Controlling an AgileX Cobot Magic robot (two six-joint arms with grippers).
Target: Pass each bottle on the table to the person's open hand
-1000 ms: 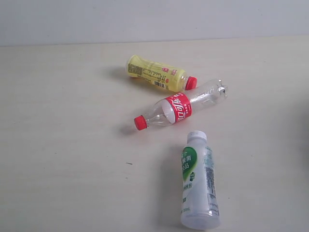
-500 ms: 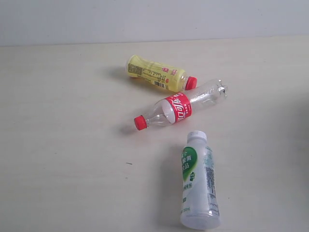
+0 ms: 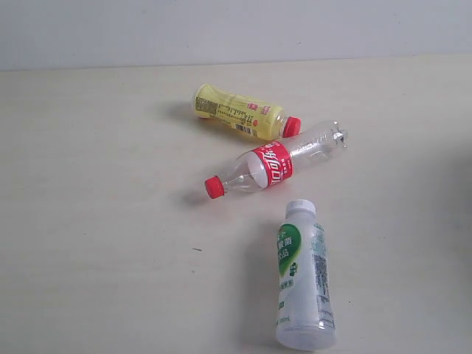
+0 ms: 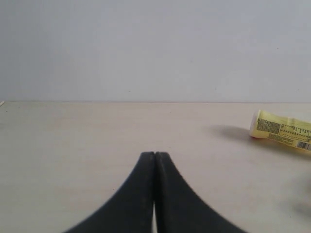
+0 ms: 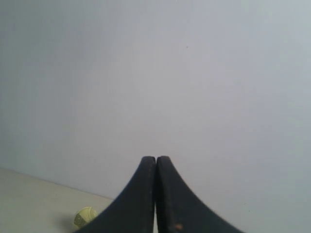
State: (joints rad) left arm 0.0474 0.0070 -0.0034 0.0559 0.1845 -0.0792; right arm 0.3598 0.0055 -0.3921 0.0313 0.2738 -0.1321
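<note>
The closed right tool (image 5: 155,160) hides most of the yellow bottle (image 5: 85,217).

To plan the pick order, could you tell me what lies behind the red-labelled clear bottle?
The yellow bottle lies just behind the red-labelled clear bottle, its red cap toward it; whether they touch cannot be told. Nothing covers either.

Plain pale grey wall (image 3: 236,29) at back; soft, even light; shadows faint.

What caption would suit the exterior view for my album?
Yellow bottle, red-labelled bottle and white-green bottle lie on their sides on a pale table.
</note>
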